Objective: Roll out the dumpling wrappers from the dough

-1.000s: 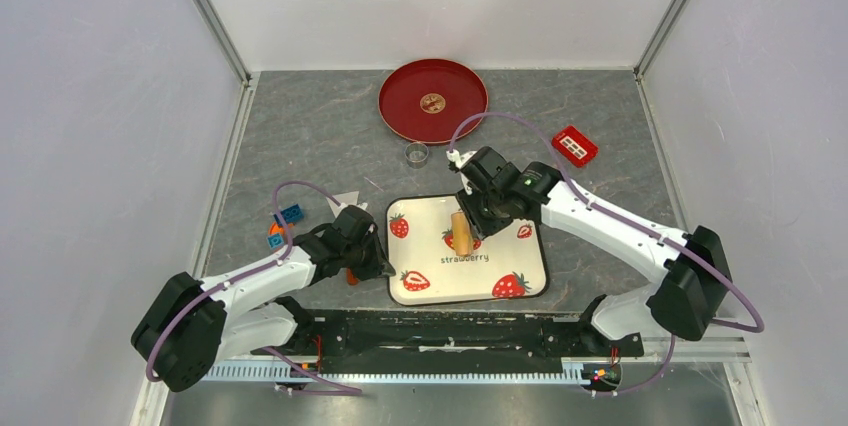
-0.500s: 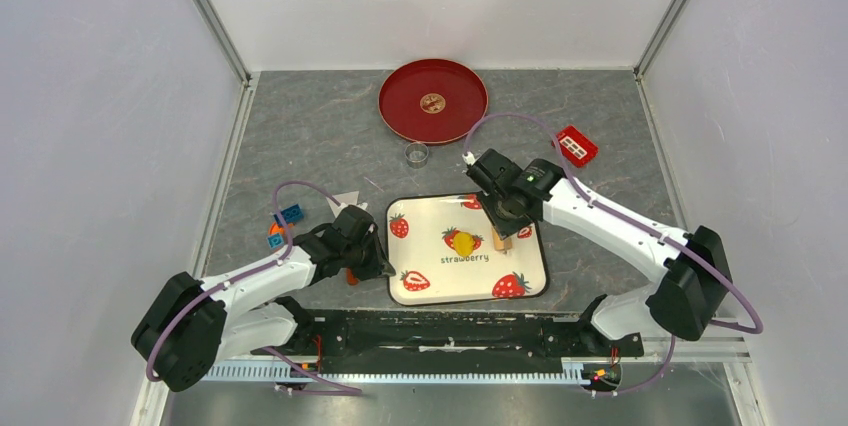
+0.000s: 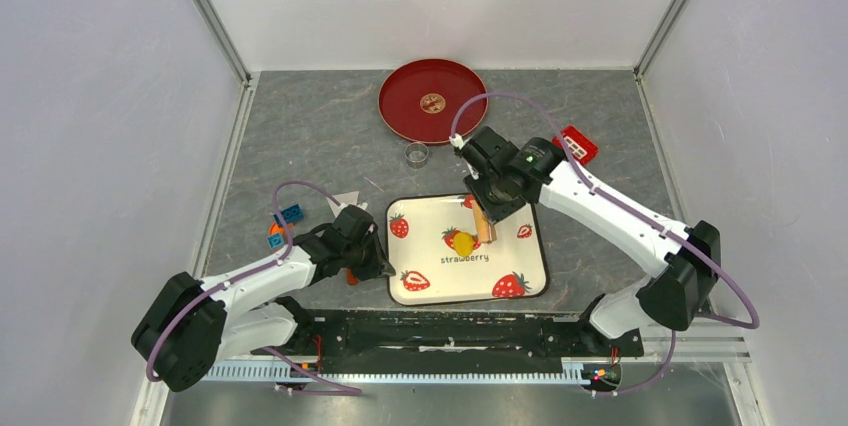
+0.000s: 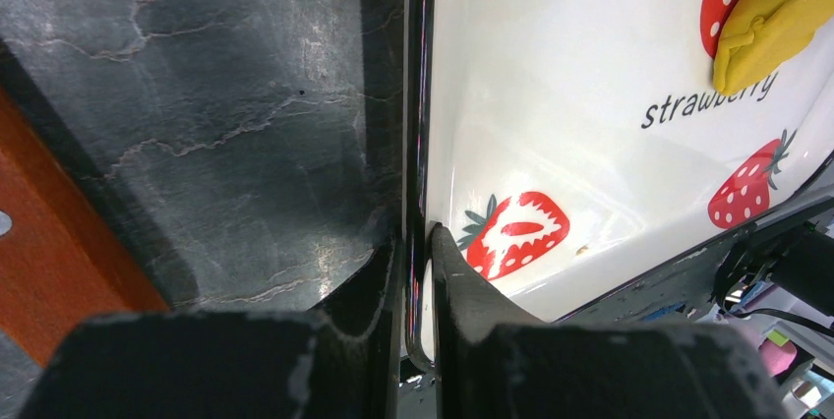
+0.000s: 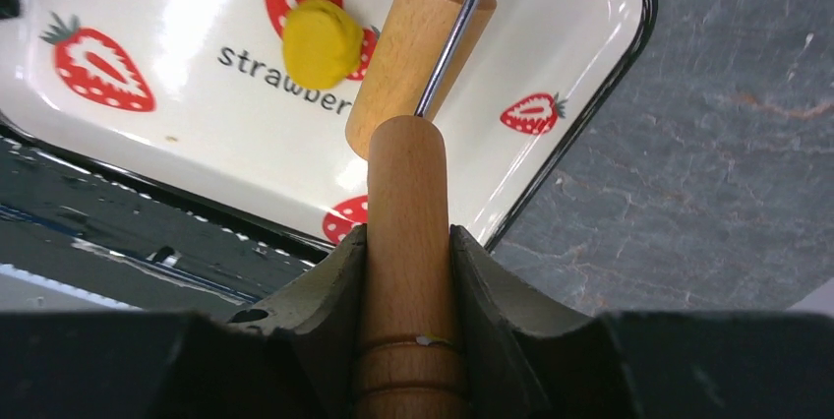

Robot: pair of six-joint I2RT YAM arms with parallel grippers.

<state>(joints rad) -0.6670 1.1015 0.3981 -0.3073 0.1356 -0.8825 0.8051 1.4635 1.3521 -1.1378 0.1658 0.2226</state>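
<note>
Since a second ago the roller (image 3: 484, 224) has slid off the dough (image 3: 463, 243) to the right, then come part way back. Now it sits just beside the yellow lump. The right gripper (image 5: 408, 238) is squeezed tight on the roller's wooden handle. The left gripper (image 4: 418, 247) is almost closed and pinches the left rim of the tray (image 4: 551, 144).

The dough lies near the middle of the tray, on a strawberry picture just above the word "strawberry". It looks soft and light, like clay. It is a thick, bumpy blob, not flat yet. It should squash easily and may stick to the wood, so push on it with the roller and don't pinch it.

On the red plate (image 3: 405, 111) at the back is only a printed round mark (image 3: 432, 102). No view shows whether the roller touches the tray.
</note>
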